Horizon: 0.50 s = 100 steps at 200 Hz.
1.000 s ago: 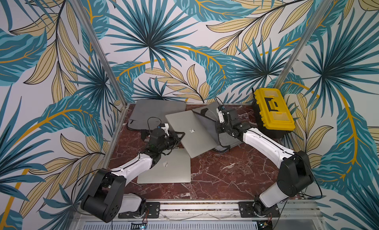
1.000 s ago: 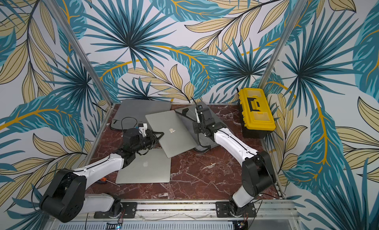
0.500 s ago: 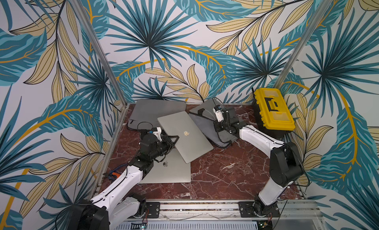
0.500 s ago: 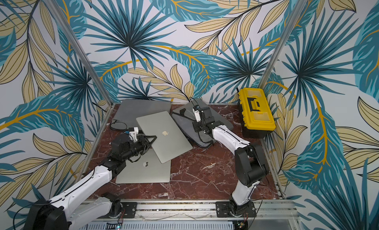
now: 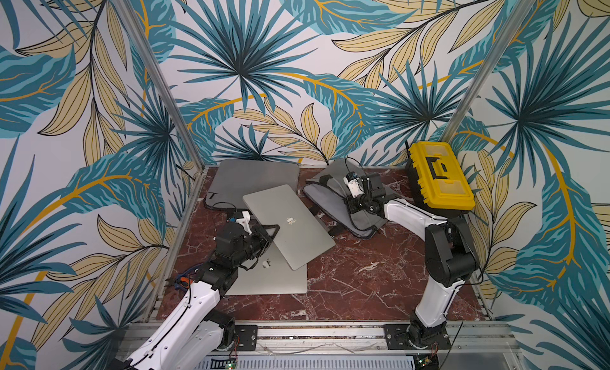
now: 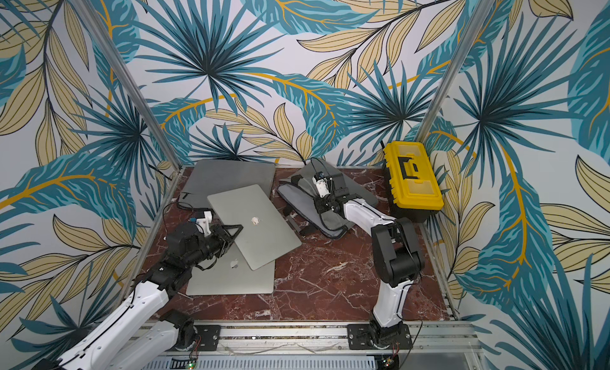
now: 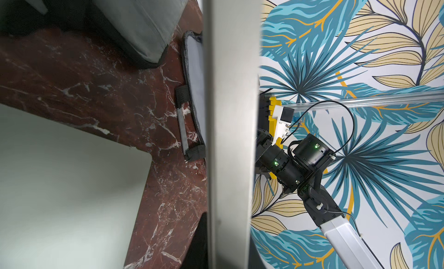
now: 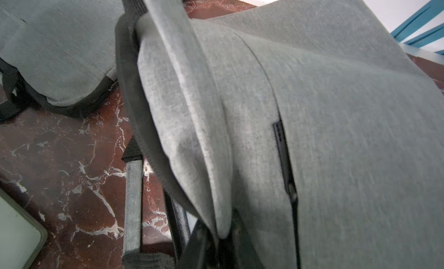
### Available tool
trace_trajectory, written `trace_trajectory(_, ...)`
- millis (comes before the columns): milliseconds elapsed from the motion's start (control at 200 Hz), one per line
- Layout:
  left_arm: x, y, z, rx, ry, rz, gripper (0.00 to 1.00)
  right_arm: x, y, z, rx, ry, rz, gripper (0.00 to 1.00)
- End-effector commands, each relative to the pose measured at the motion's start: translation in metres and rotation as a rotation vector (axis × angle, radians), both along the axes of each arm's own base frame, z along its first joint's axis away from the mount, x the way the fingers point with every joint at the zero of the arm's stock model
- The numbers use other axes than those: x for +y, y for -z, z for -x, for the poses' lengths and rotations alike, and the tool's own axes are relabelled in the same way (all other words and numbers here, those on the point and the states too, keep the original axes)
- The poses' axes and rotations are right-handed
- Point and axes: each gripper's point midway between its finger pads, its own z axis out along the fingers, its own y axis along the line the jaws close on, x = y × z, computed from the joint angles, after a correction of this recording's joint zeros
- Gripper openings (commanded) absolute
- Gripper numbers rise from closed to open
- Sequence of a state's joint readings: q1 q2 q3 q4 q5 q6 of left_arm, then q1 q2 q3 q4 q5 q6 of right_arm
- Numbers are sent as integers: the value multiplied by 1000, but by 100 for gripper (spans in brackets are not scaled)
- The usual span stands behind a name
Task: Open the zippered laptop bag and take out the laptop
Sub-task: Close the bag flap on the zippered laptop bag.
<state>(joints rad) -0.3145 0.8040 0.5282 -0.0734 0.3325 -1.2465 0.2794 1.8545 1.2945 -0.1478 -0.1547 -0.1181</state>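
The 2 arms stretched forward. The left gripper was raised, jaws clamped on the edge of the laptop; the right gripper pointed downward (its jaws hidden), elbow bent high behind it.

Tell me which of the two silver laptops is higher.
The angled laptop clamped at its edge by the left gripper; its near corner overlaps the other laptop, which lies flat on the table.

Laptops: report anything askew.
The upper laptop is held rotated above the lower laptop, one corner overhanging the table, its edge in the left gripper.
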Motion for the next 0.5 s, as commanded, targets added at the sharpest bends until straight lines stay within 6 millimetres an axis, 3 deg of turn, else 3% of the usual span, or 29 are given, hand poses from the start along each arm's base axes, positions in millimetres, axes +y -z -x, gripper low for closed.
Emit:
trace_trajectory(0,3,-42,-1,-169,-1,34,0,-10,-16,-16,-74,37,-5,33)
trace_trajectory(135,3,-44,0,-167,7,31,0,-8,-17,-3,-30,42,-41,55)
trace_trajectory(350,-3,-47,0,-164,45,33,0,-18,-40,19,25,173,-137,62)
trace_trajectory(496,-7,-50,2,-159,80,34,0,-21,-47,52,156,247,-203,69)
